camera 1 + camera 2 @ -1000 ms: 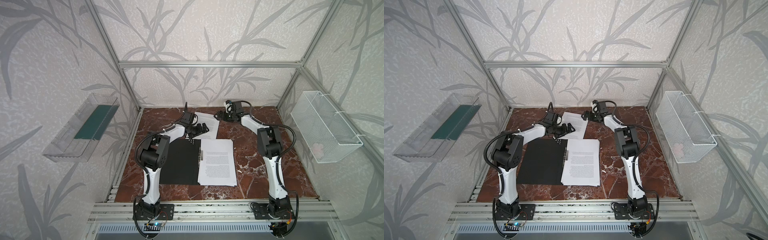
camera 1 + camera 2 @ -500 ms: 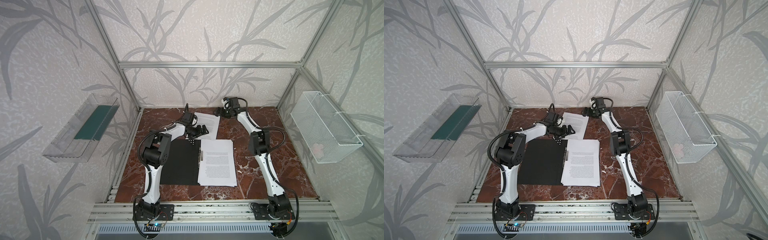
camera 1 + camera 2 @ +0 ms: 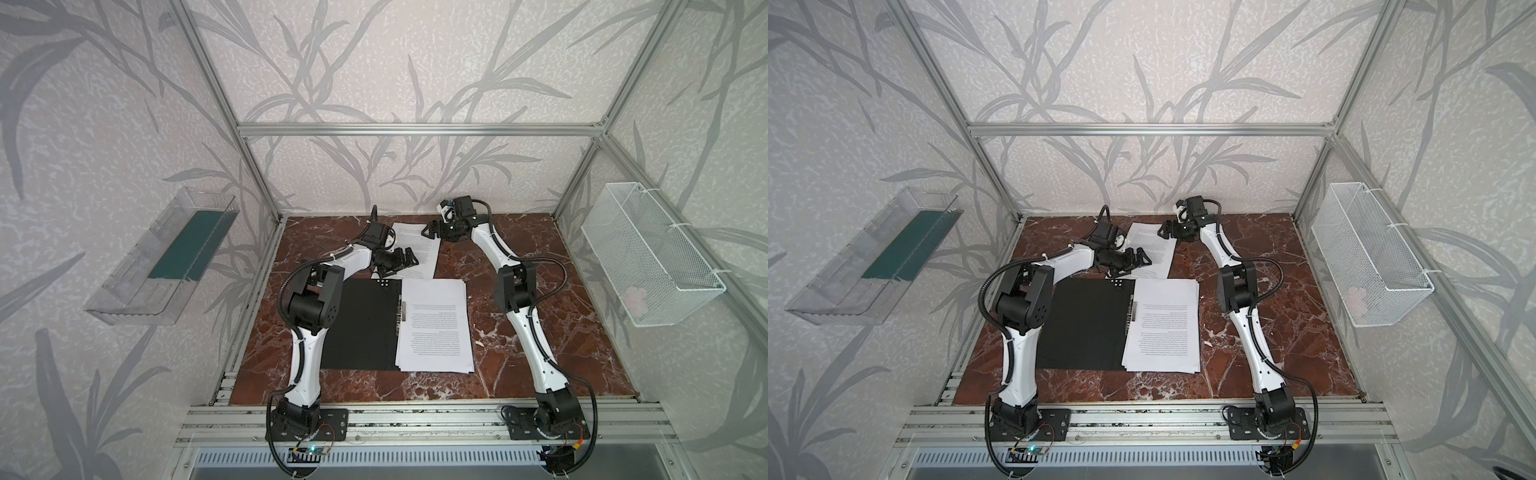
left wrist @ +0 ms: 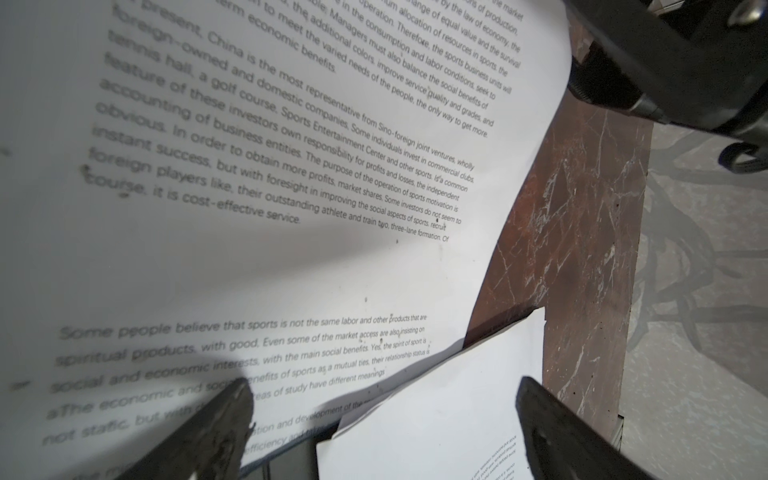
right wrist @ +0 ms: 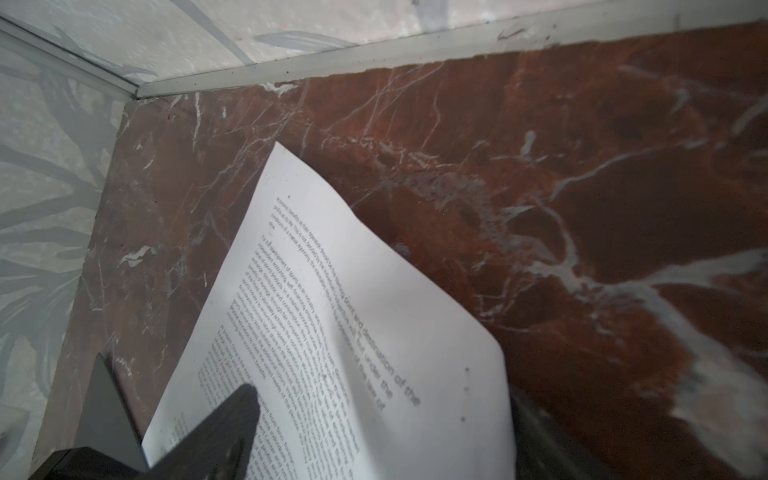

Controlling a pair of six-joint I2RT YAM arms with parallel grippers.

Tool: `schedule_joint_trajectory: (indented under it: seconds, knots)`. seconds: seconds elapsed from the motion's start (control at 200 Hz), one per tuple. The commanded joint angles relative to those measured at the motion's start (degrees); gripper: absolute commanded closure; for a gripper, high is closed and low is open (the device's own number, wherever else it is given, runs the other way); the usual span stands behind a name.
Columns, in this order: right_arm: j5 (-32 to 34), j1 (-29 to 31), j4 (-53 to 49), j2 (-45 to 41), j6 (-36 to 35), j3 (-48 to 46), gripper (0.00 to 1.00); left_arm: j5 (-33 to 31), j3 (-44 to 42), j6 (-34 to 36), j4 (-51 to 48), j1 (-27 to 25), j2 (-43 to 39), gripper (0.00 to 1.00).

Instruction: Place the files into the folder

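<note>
Red marble surface (image 3: 540,353). Nearest: one folder (image 3: 361,324) open flat, one stack of files (image 3: 434,324) on its right half, sheet count unclear. Beyond: one loose sheet (image 3: 419,249), light, floppy; we'd pinch its lifted far corner. Left jaws wide open over it, empty. Right jaws open astride that corner, unclamped.

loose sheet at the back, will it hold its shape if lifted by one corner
Probably floppy: the loose sheet bows up off the table in the right wrist view. Likely light and thin, so it may slide or crease when pushed.
</note>
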Motion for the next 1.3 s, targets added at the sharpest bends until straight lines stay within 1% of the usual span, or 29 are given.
schedule_joint_trajectory:
  seconds: [0.0, 0.06, 0.14, 0.28, 0.45, 0.525, 0.62, 0.715, 0.735, 0.76, 0.86, 0.935, 1.005, 1.095, 1.22, 1.235, 1.24, 1.265, 1.295]
  knots:
    - [-5.33, 0.6, -4.42, -2.58, 1.78, -3.98, 0.09, -2.22, -0.59, -1.29, -4.04, 0.08, 4.22, 0.01]
    - [-7.53, 0.69, -1.16, -5.58, 3.07, -8.94, 0.08, -2.44, -0.2, -1.67, -4.05, 0.08, 4.81, 0.01]
    - [-10.76, 0.69, 7.45, -10.53, 6.75, -18.78, 0.07, -2.63, 0.69, -1.98, -4.57, 0.08, 5.8, 0.01]
    - [-12.96, 0.69, 21.48, -18.17, 11.81, -34.23, 0.06, -3.34, 1.66, -1.9, -5.64, 0.08, 6.59, 0.01]
    - [-13.08, 0.17, 32.26, -23.05, 15.35, -45.9, 0.06, -3.23, 1.65, -2.05, -5.55, 0.26, 6.94, 0.01]
    - [-12.74, 0.07, 34.0, -23.26, 15.84, -47.8, 0.09, -2.66, 1.43, -2.44, -5.05, 0.26, 6.89, 0.01]
    - [-11.72, 0.13, 36.26, -23.28, 16.83, -49.71, 0.17, -1.93, 1.27, -3.12, -4.3, 0.25, 6.69, 0.01]
    - [-8.47, 0.07, 41.3, -24.56, 18.45, -54.32, 0.27, -1.52, 1.32, -3.61, -3.54, 0.35, 6.64, 0.01]
    - [-8.03, 0.07, 42.53, -24.84, 18.48, -55.27, 0.31, -1.6, 1.46, -3.66, -3.63, 0.35, 6.77, 0.01]
    - [-7.51, 0.07, 43.93, -25.17, 20.59, -56.42, 0.34, -1.63, 1.71, -3.68, -3.78, 0.35, 6.82, 0.01]
    - [-5.41, -0.02, 47.65, -26.42, 22.37, -59.98, 0.52, -1.11, 2.16, -4.02, -3.78, 0.5, 7.44, 0.01]
    - [-4.05, -0.02, 50.57, -27.55, 23.46, -62.78, 0.54, -0.94, 2.2, -4.32, -3.46, 0.52, 7.46, 0.01]
    - [-3.22, -0.02, 52.27, -28.29, 24.46, -64.65, 0.64, -0.66, 2.38, -4.6, -3.22, 0.68, 7.74, 0.01]
    - [-3.14, -0.02, 54.22, -28.66, 25.75, -66.3, 0.7, -0.06, 2.57, -5.32, -2.69, 0.87, 8.07, 0.01]
    - [-2.68, 0.03, 55.2, -28.5, 26.27, -66.91, 0.85, 2.18, 3.78, -6.1, -2.09, 0.96, 8.24, 0.01]
    - [-2.6, 0.0, 55.17, -28.45, 26.11, -66.76, 0.9, 2.85, 4.22, -6.07, -2.14, 1.03, 8.19, 0.01]
    - [-2.6, 0.0, 55.17, -28.45, 26.11, -66.76, 0.9, 3.17, 4.32, -6.07, -2.14, 1.04, 8.16, 0.01]
    - [-2.35, -0.04, 54.77, -28.32, 25.69, -66.44, 0.97, 4.52, 5.07, -6.13, -2.07, 1.08, 7.81, 0.01]
    - [-1.93, -0.09, 54.07, -28.32, 24.9, -65.8, 1.0, 5.88, 5.96, -6.32, -1.97, 1.14, 6.98, 0.01]
